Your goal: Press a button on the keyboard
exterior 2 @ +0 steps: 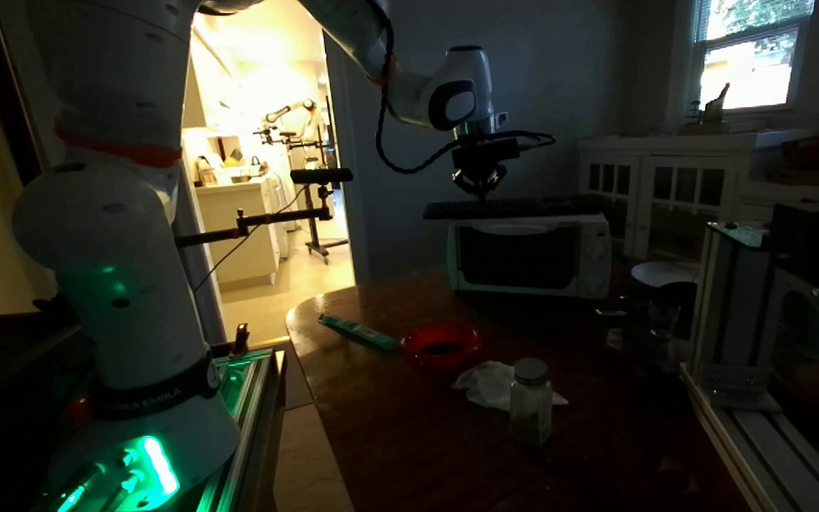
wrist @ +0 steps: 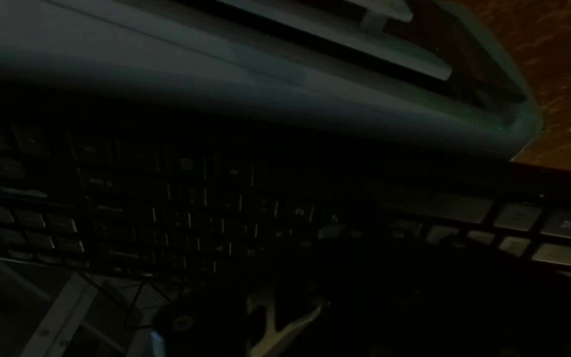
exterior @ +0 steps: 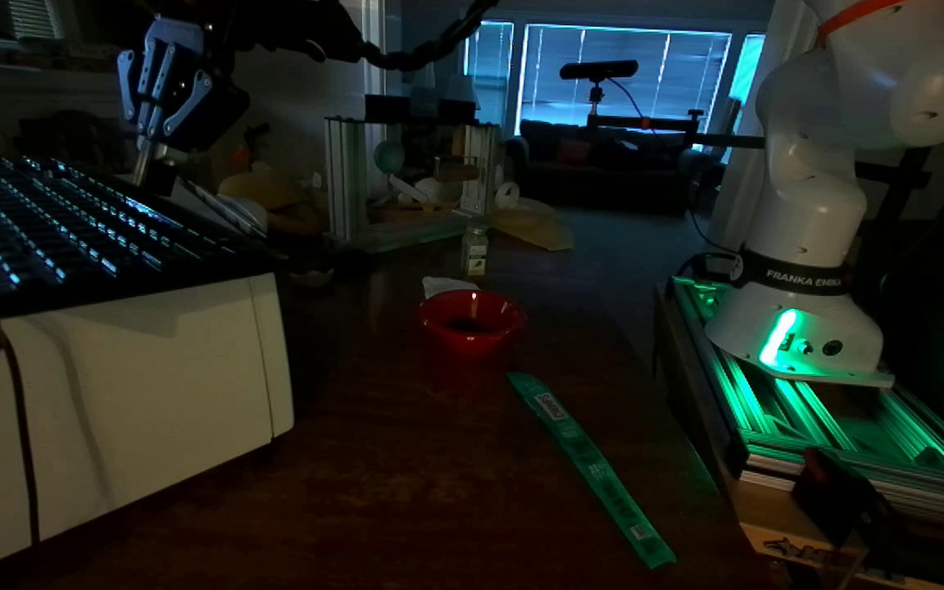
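The keyboard is a wide dark panel with rows of small glinting keys, lying on top of a white toaster oven. It shows in both exterior views (exterior: pixel 54 225) (exterior 2: pixel 530 208) and dimly in the wrist view (wrist: pixel 176 208). My gripper points down with its fingers together, over the keyboard, in both exterior views (exterior: pixel 152 174) (exterior 2: pixel 481 195). Nothing shows between the fingers. The fingertips are at or just above the keys; I cannot tell whether they touch. In the wrist view the gripper (wrist: pixel 337 235) is a near-black shape that hides part of the keys.
The white toaster oven (exterior: pixel 152 393) (exterior 2: pixel 598 245) stands on the brown table. A red bowl (exterior: pixel 468 348) (exterior 2: pixel 413 348), a green strip (exterior: pixel 595 463) (exterior 2: pixel 358 332), a lidded jar (exterior: pixel 475 252) (exterior 2: pixel 530 409) and crumpled white wrap (exterior 2: pixel 482 384) lie in front of it. A metal frame (exterior: pixel 345 184) stands nearby.
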You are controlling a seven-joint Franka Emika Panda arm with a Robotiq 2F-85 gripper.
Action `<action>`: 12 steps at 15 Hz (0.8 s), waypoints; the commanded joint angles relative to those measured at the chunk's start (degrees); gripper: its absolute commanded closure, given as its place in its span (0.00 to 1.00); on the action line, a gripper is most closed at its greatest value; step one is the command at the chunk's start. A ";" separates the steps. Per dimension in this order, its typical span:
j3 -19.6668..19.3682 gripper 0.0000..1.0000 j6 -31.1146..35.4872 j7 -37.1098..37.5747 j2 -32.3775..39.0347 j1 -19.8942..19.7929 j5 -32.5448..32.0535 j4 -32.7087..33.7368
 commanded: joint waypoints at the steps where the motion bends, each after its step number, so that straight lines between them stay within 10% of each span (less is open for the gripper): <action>1: 1.79 1.00 1.37 0.89 1.34 -1.25 -0.68 0.64; 12: 3.44 1.00 4.06 0.35 2.66 -2.32 -0.56 0.02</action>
